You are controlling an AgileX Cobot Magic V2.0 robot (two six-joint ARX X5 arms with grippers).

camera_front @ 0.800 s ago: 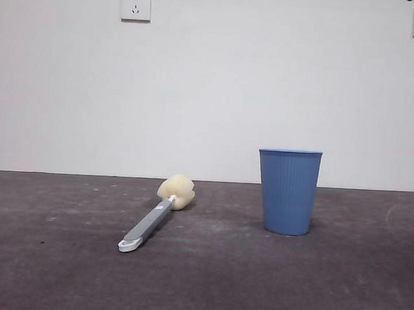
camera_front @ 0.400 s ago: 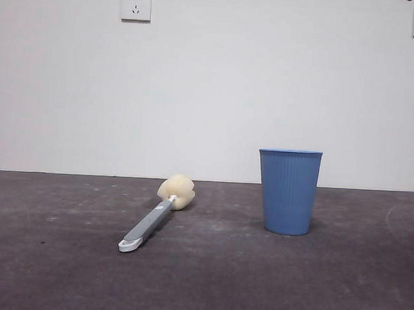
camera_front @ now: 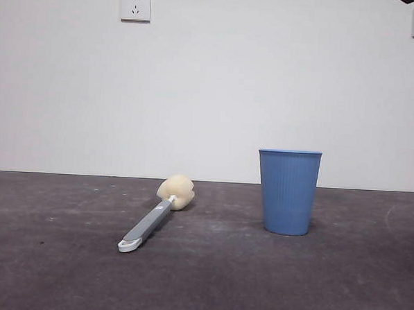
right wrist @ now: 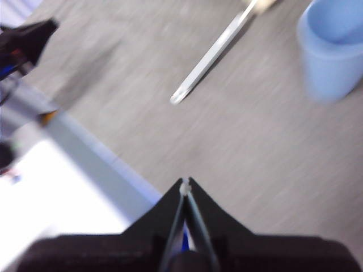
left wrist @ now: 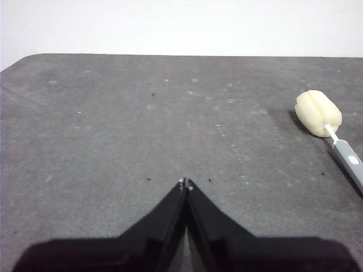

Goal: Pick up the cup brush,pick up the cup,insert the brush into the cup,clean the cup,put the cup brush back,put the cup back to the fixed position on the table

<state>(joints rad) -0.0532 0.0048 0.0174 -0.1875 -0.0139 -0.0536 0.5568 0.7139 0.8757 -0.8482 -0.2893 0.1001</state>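
From the front, the cup brush (camera_front: 153, 217) lies flat on the table (camera_front: 48, 278), well apart from the upright cup (camera_front: 288, 192) — a low handle could skid under a shallow grab. No arm shows but a dark tip at a top corner. The left wrist view has the left gripper (left wrist: 185, 183) pressed together over bare table, the brush's handle cut off at the edge. The right wrist view is blurred — the right gripper (right wrist: 185, 183) looks pressed together, high above brush and cup.

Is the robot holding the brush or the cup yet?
No, nothing is held. Both pincers are shut on nothing; the cup brush and cup sit untouched.
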